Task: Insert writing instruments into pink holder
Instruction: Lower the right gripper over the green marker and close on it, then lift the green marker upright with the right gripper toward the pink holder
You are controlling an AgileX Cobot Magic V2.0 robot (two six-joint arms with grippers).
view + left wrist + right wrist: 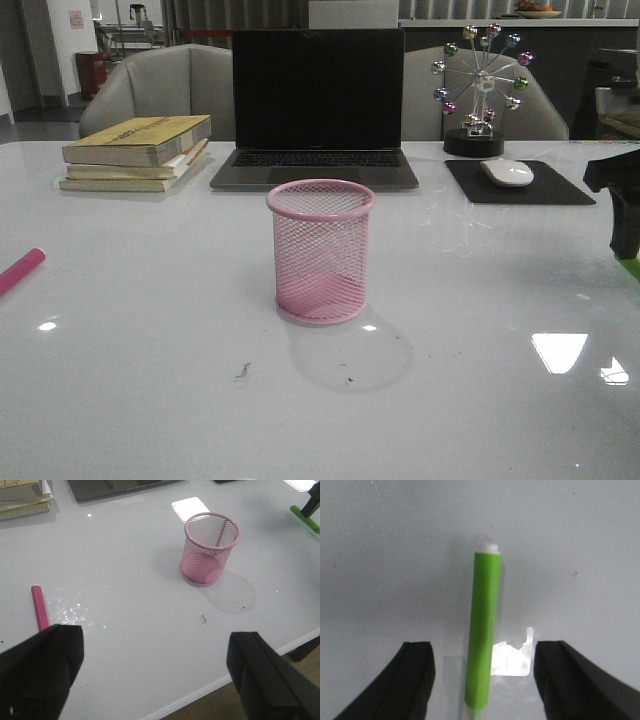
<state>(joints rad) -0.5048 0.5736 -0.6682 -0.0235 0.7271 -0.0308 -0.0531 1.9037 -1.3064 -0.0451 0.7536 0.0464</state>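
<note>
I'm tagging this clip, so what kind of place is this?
Probably an office desk: an open laptop, a mouse on its pad, stacked books and a pink mesh pen cup share the white table.

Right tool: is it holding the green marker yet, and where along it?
Nothing is held. The right tool is open, its fingers either side of the green marker, which lies on the table.
</note>
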